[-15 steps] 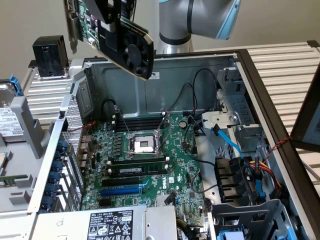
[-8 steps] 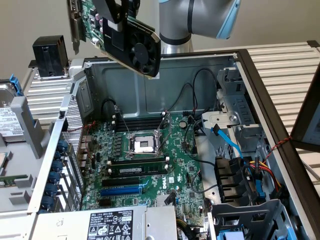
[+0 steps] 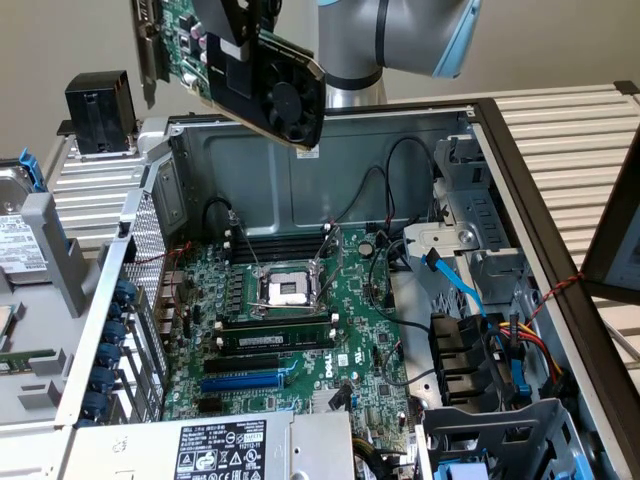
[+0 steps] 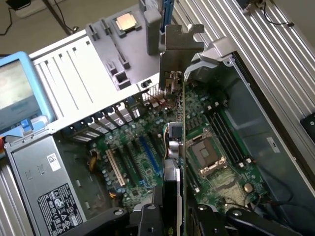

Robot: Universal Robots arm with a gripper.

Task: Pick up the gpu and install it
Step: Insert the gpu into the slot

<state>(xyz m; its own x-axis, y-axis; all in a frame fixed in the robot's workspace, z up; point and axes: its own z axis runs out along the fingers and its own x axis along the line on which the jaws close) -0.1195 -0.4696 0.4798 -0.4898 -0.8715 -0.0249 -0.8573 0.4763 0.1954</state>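
Observation:
The gpu (image 3: 262, 82), a small green card with a black fan shroud and a silver end bracket, hangs tilted in the air above the back wall of the open computer case. My gripper (image 3: 232, 28) is shut on its upper part. In the wrist view the gpu (image 4: 173, 142) shows edge-on, its silver bracket (image 4: 180, 51) pointing away, held between my black fingers (image 4: 150, 217). Below it lies the large green motherboard (image 3: 300, 330) with its blue slot (image 3: 243, 382), which also shows as a blue slot (image 4: 149, 153) in the wrist view. The card is well above the board and touches nothing.
A CPU socket (image 3: 285, 290) and a RAM stick (image 3: 272, 341) sit on the board. A power supply (image 3: 212, 446) lies at the near edge. Drive bays and coloured cables (image 3: 480, 330) crowd the exterior view's right. A black box (image 3: 100, 110) stands outside the case wall.

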